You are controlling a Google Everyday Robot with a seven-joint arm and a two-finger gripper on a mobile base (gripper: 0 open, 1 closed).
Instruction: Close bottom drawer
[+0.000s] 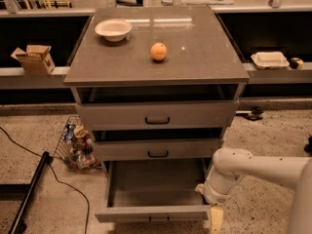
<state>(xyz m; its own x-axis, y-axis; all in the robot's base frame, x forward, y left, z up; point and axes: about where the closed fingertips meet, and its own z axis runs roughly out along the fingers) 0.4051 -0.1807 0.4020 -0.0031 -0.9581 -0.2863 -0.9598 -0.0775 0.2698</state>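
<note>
At the far left a black pole lies on the speckled floor with a thin cable curling beside it, and a cardboard box sits on the low shelf above. A wire basket of small packets stands on the floor against the left side of the grey cabinet, whose top carries a white bowl at the back left and an orange near the middle. Below the top drawer and the middle drawer, each with a small dark handle at its centre, the bottom drawer stands pulled far out toward the camera: a wide, low grey front panel, its handle just visible at the lower edge of the view, and a plain grey box behind it with the floor of the box in full view. The gripper hangs just beside the right end of that front panel, at the drawer's front right corner, low in the view; it is spread wide open, and whether it touches the panel cannot be told. The white arm reaches in from the right. On the right shelf rests a white lidded container.
</note>
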